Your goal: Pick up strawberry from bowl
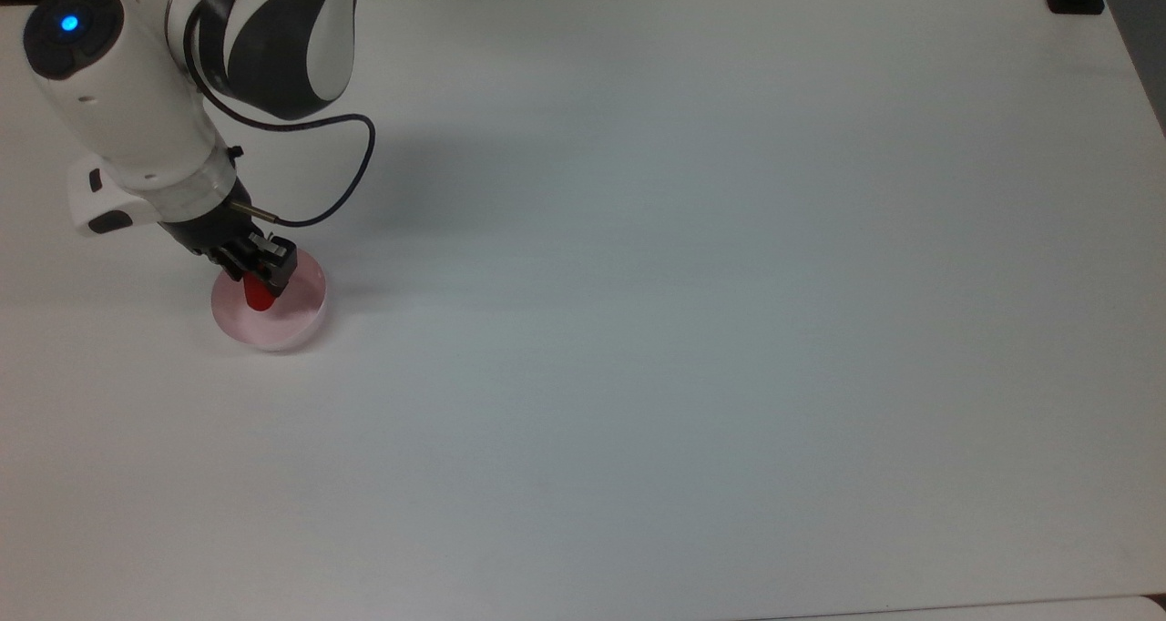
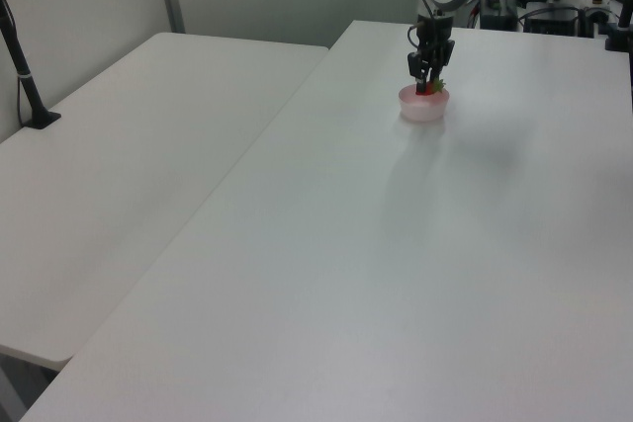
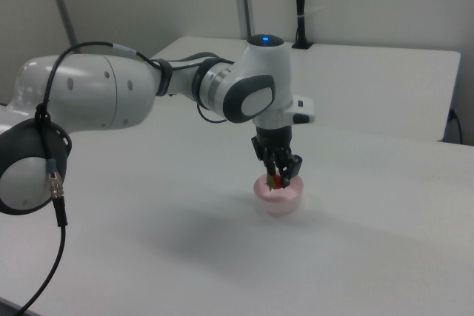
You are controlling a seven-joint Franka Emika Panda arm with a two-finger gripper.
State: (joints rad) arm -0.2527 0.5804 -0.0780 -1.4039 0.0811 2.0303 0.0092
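Matte white table (image 1: pixel 638 330); claw (image 1: pixel 260 279) grips glossy strawberry (image 1: pixel 259 297) above round translucent bowl (image 1: pixel 291 325).

No text, label, brand, number or sign can be read anywhere: the arm's casing, the bowl (image 1: pixel 270 316) and the tabletop (image 1: pixel 692 293) are all plain

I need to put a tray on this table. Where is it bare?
Bare everywhere to the top view's right of the bowl and toward its bottom edge. Crowded only at the bowl, where the pincer holds the strawberry.
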